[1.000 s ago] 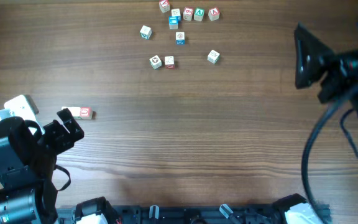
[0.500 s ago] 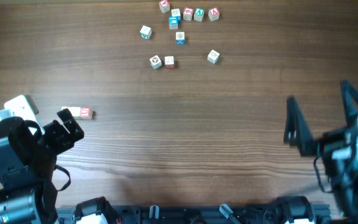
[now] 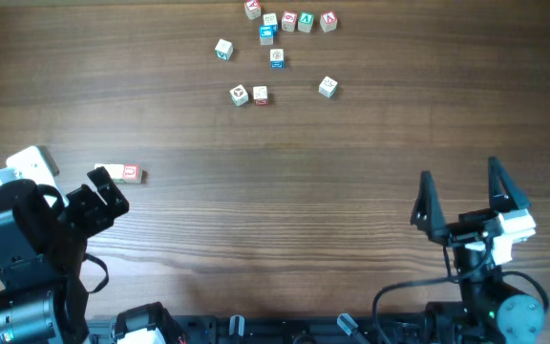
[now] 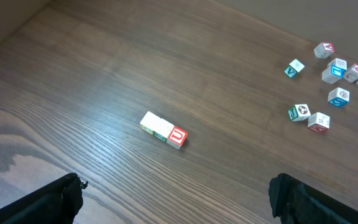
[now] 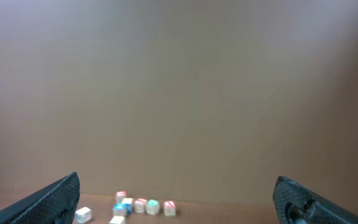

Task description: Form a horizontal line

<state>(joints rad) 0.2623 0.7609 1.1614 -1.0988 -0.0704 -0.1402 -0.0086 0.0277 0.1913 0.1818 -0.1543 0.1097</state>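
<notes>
The horizontal line (image 3: pixel 120 173) is a short row of pale wooden letter cubes touching side by side, its right end cube red-marked. It lies on the table at the left, and shows mid-frame in the left wrist view (image 4: pixel 163 130). My left gripper (image 3: pixel 103 196) is open and empty, just below and left of the row. My right gripper (image 3: pixel 461 203) is open and empty at the lower right, fingers pointing up the table, far from the row.
Several loose letter cubes (image 3: pixel 277 48) with red, blue and green faces lie scattered at the top centre, also in the left wrist view (image 4: pixel 328 74) and low in the right wrist view (image 5: pixel 135 206). The wooden table (image 3: pixel 304 191) spans the view.
My right arm has swung down from the upper right to the lower right and now rests near the front edge, fingers spread. The left arm and the cubes have not moved.
</notes>
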